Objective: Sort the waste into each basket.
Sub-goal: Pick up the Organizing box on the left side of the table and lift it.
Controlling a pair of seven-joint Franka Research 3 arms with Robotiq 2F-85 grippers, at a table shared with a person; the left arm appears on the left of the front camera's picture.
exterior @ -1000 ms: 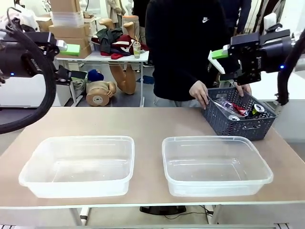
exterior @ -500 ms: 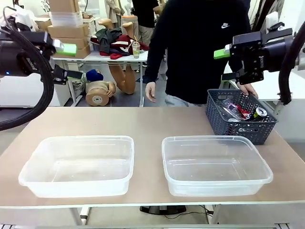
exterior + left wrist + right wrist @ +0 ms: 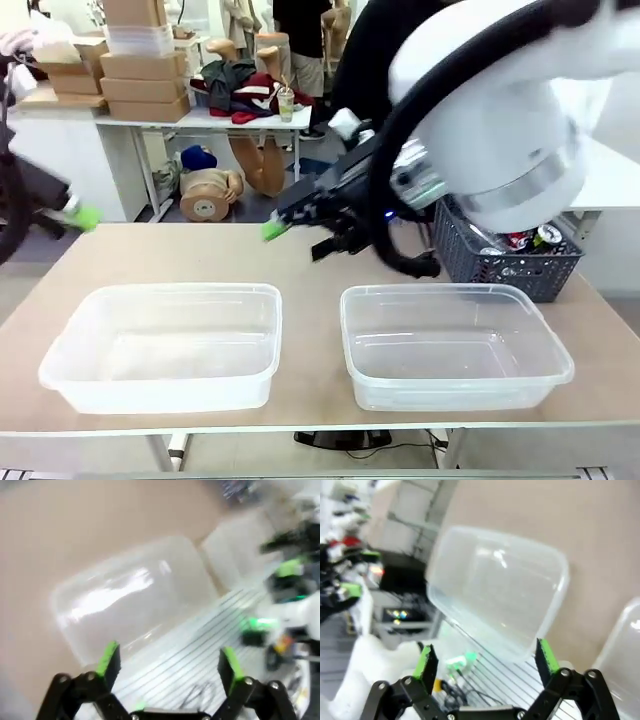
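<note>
Your right arm point(image 3: 500, 130) stretched across the middle of the desk point(image 3: 180, 258). The right jaws hung above the bare desk, behind the gap between the two tubs, and pointed to the left side. In the right wrist view their green pads point(image 3: 426, 661) stood wide apart, released, with nothing between them. The left tub point(image 3: 165, 345) lay ahead of them, not touched, and I believe the corner at the picture's side was the right tub point(image 3: 455, 345).

The left jaws were at the far left of the front view, much blurred, near the left end of the desk. In the left wrist view they were also spread wide and held nothing. The left tub lay below and ahead of them, apart from the fingers.

The waste was well apart from both jaws. The cans point(image 3: 545, 236) lay in the dark basket point(image 3: 510, 268) at the far right of the desk, just behind the right tub.
</note>
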